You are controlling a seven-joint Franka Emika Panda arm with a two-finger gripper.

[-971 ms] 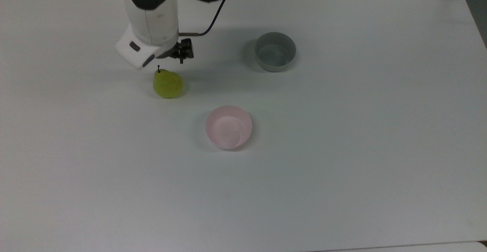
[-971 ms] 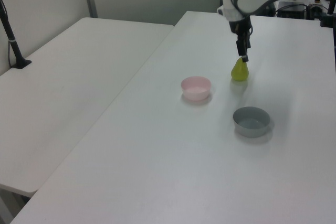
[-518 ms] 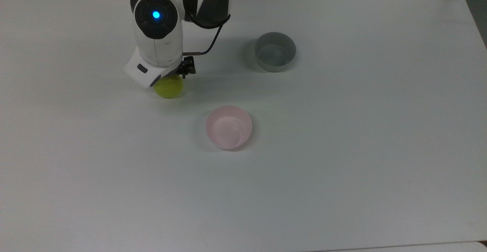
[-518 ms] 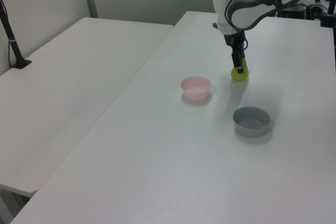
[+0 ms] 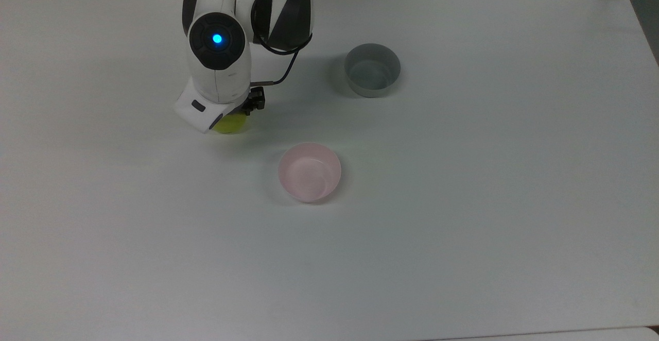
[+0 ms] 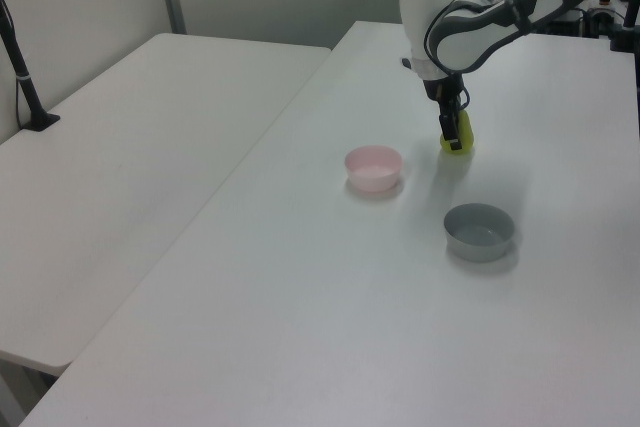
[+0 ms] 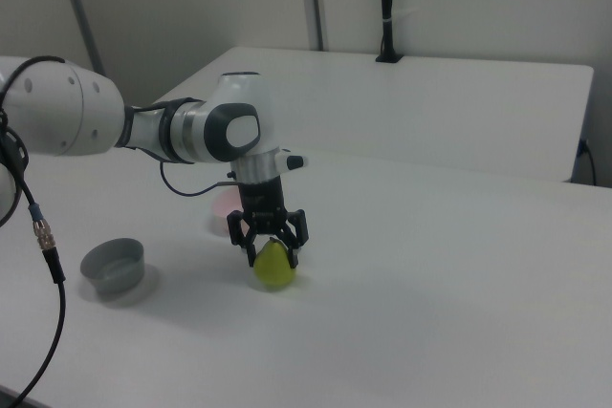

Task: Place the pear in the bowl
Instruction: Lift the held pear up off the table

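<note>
White tabletop (image 5: 463, 227) carries the yellow-green pear (image 7: 273, 265), straddled by the spread black gripper (image 7: 271, 253); no writing is readable.

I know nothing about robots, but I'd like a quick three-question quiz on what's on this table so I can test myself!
1. True or false: the pear already lies in the pink bowl.
2. Which bowl sits nearer the pear in the top view? A) the grey bowl B) the pink bowl
3. Fill in: the gripper is lowered over the ____, one finger on either side.

Key
1. False: the pear stands on the table, apart from both bowls, and the pink bowl holds nothing.
2. B
3. pear; the right view shows the fingers spread around its upper part, not yet closed.
</note>
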